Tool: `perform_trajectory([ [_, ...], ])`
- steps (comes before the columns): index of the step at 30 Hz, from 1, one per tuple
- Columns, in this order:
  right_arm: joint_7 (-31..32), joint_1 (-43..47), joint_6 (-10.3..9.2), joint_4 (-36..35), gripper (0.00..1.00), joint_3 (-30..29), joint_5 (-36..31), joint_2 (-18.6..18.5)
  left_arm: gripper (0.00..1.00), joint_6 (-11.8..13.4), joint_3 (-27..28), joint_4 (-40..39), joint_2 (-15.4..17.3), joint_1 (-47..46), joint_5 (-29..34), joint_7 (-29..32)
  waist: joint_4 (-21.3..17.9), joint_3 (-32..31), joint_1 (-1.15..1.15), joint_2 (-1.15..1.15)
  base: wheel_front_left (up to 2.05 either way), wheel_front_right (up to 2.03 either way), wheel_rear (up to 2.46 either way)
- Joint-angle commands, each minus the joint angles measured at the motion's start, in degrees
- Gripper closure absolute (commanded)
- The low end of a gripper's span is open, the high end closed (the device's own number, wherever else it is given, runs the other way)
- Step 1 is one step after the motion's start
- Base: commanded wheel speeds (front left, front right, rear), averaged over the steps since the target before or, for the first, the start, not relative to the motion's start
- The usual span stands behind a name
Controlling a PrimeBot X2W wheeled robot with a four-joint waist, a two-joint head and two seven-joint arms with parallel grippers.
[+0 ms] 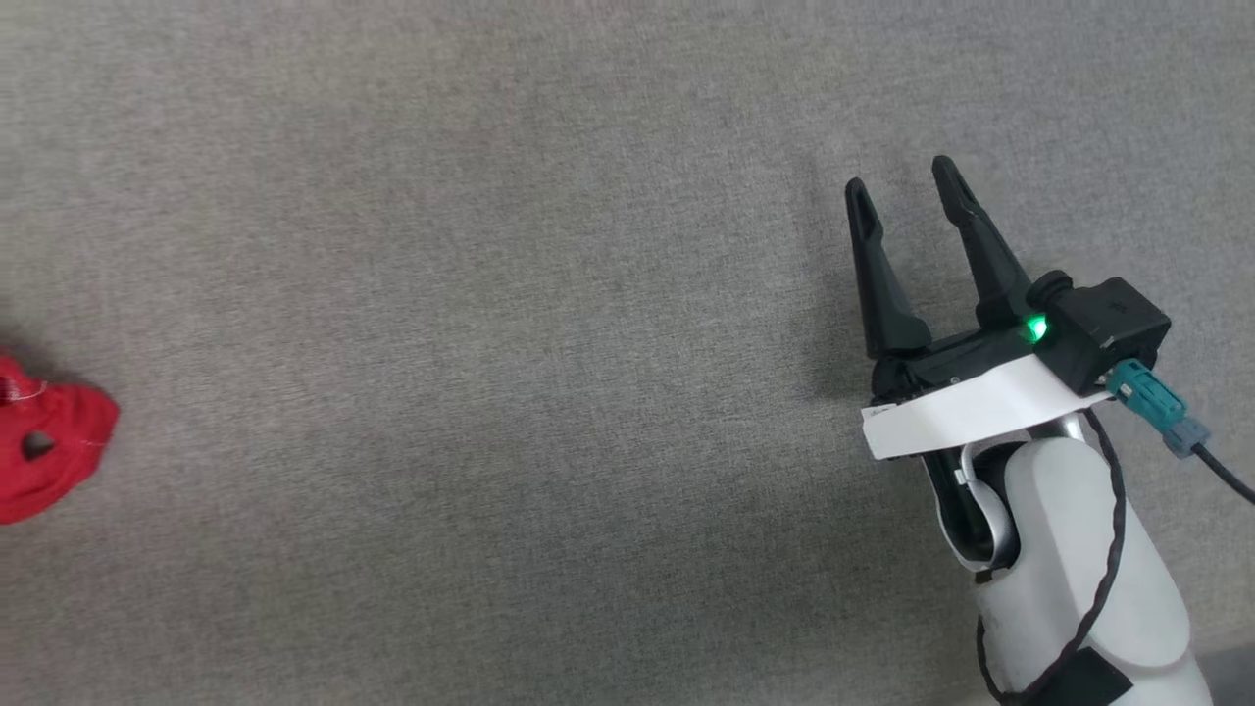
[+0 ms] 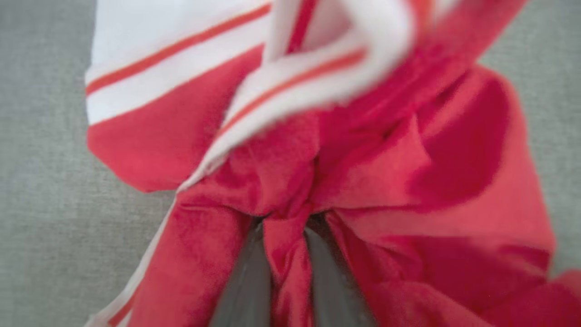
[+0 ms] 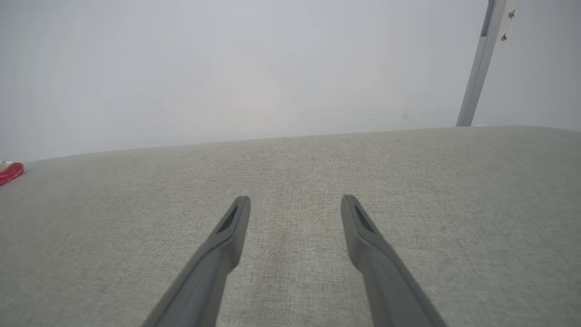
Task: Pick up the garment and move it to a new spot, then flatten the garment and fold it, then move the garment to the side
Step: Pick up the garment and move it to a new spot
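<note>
I'm seeing the garment [image 2: 372, 181] bunching up close in the left wrist view: red cloth crumpling into deep folds, with white, red-striped trim curling across the top. A narrow red fold is sitting pinched between the fingers of the left end effector [image 2: 288, 222]. In the head view, the garment [image 1: 49, 446] is showing as a red lump at the far left edge, against the grey fabric surface [image 1: 588, 294].

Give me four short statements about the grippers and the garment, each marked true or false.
1. The right gripper is open and holds nothing. True.
2. The red T-shirt with white striped sleeves lies spread flat. False: it is bunched up.
3. The left gripper pinches a fold of that T-shirt. True.
4. The right gripper rests on the T-shirt. False: it is over the bare grey fabric surface, away from it.
</note>
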Motion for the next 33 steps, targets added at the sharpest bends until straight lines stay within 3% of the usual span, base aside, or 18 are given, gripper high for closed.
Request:
perform_trajectory([
  [1,-0.3,0.3,0.0,0.1,0.0,-0.2,-0.1,0.0,1.0,0.0,-2.5,-0.2,-4.4,0.4,1.3,-0.8,0.8,-1.1,0.0,-0.01,0.0,0.0,0.0],
  [9,-0.3,0.9,0.0,1.2,0.0,-0.9,1.1,0.0,1.0,0.1,-6.2,-5.0,-2.6,-8.8,10.6,-13.3,2.6,-5.4,0.0,-0.01,0.0,0.0,0.0],
  [18,-0.3,1.6,0.0,0.1,0.0,-0.3,5.0,0.0,1.0,0.0,-16.5,-22.3,-2.9,-20.2,17.6,-15.9,-0.9,-5.3,0.0,-0.01,0.0,0.0,0.0],
  [24,-0.3,2.3,0.0,-1.5,0.0,-0.3,8.8,0.0,1.0,0.0,-25.1,-33.1,-7.1,-30.0,20.7,-12.0,-6.0,-3.0,0.0,-0.01,0.0,0.0,0.0],
  [29,-0.3,3.1,0.0,-2.7,0.0,-0.4,13.1,0.0,1.0,0.0,-32.4,-38.6,-14.4,-38.7,19.0,-9.3,-11.2,-0.5,0.0,-0.01,0.0,0.0,0.0],
  [33,-0.3,4.0,0.0,-3.3,0.0,0.0,15.0,0.0,1.0,0.0,-35.8,-39.1,-15.5,-39.8,17.0,-8.6,-13.9,0.3,0.0,-0.01,0.0,0.0,0.0],
])
